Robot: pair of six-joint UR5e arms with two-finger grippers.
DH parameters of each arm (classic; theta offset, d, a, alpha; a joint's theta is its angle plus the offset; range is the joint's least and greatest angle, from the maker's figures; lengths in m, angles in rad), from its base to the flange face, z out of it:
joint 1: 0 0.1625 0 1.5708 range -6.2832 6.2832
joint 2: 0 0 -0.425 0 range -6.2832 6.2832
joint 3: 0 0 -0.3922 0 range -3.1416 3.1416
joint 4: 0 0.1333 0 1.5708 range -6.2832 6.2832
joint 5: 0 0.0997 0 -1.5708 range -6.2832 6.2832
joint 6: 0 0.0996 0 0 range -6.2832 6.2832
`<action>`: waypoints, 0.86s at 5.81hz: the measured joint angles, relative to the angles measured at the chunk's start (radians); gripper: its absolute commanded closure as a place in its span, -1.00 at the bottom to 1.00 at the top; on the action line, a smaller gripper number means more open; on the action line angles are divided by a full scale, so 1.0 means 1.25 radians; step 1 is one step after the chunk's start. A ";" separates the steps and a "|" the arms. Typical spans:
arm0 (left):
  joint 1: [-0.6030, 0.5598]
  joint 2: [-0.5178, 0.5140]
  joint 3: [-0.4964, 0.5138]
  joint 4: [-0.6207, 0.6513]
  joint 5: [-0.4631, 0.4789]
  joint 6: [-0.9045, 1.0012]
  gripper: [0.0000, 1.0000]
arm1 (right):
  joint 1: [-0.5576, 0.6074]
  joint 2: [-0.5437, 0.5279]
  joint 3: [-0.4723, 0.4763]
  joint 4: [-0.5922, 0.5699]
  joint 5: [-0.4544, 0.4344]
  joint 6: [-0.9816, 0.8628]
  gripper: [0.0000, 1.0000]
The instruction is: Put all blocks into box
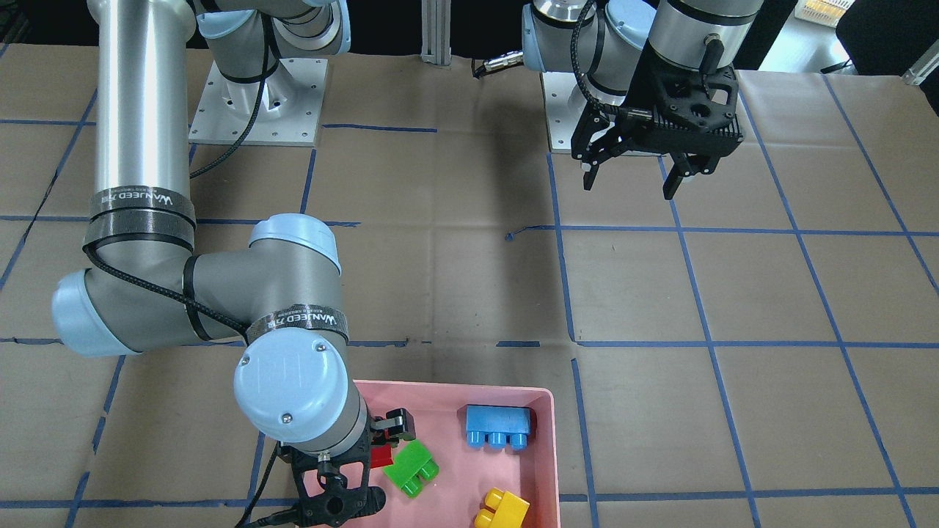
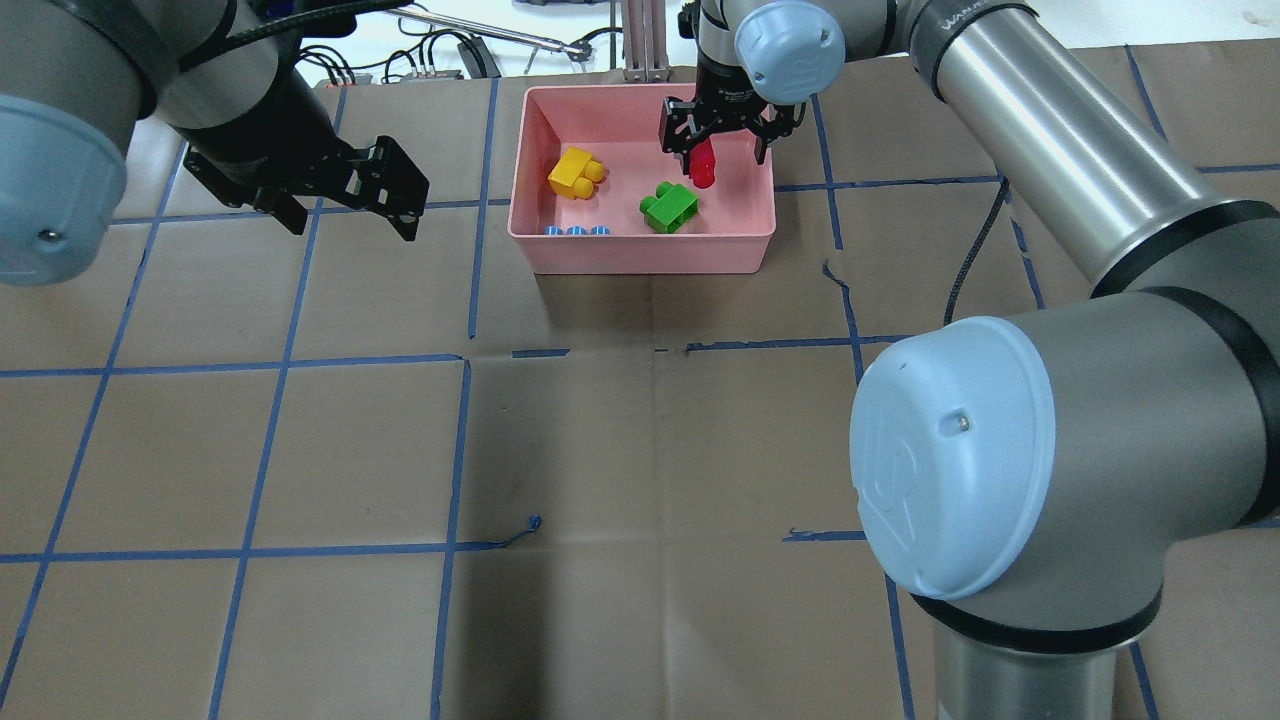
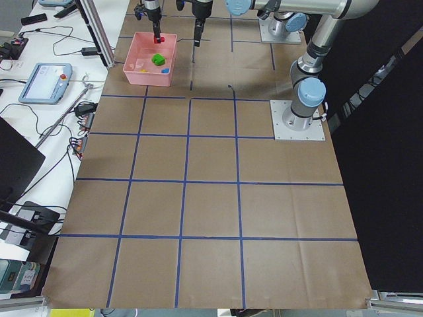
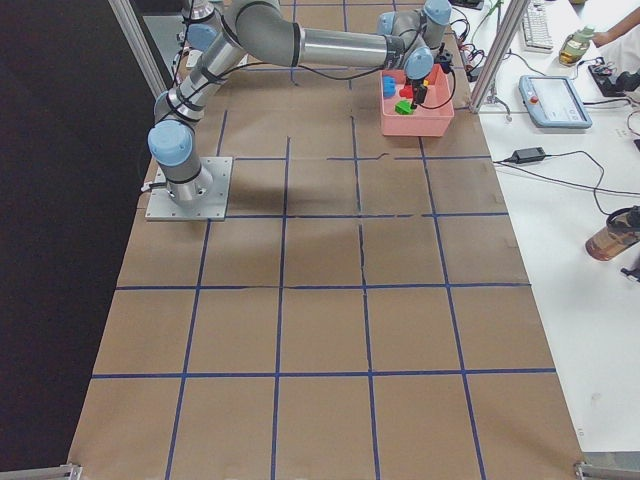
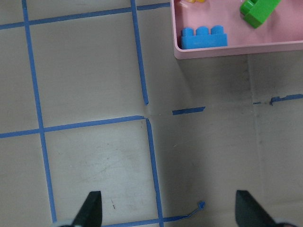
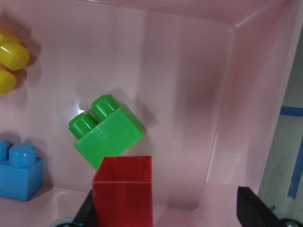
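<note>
The pink box (image 2: 640, 255) stands at the far side of the table. The blue brick (image 2: 576, 231), green brick (image 2: 669, 208) and yellow brick (image 2: 575, 172) lie inside it. My right gripper (image 2: 715, 150) hangs over the box's right part with its jaws wide apart. The small red brick (image 6: 123, 194) sits against one finger only, above the box floor and over the green brick (image 6: 106, 135). My left gripper (image 2: 353, 228) is open and empty, above the paper left of the box.
Brown paper with a blue tape grid covers the table (image 2: 560, 450). The right arm's big elbow joint (image 2: 950, 455) hangs over the near right. Cables and devices (image 3: 43, 82) lie on the white bench beyond the box.
</note>
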 measured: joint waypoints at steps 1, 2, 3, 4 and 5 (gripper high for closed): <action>0.000 0.000 0.000 0.000 0.000 -0.002 -0.99 | 0.006 0.002 0.002 -0.016 -0.004 -0.031 -0.99; 0.001 0.001 0.000 0.000 0.000 -0.004 -0.99 | 0.008 0.002 0.004 -0.022 -0.011 -0.044 -0.99; 0.005 0.001 0.001 0.000 -0.001 -0.004 -0.99 | 0.009 0.002 0.005 -0.022 -0.020 -0.042 -0.99; 0.012 0.001 0.001 0.000 -0.002 -0.004 -0.99 | 0.008 -0.003 0.006 -0.016 -0.024 -0.021 -0.99; 0.016 0.002 0.001 0.000 -0.002 -0.005 -0.99 | 0.003 -0.023 0.009 0.007 -0.025 0.009 -0.99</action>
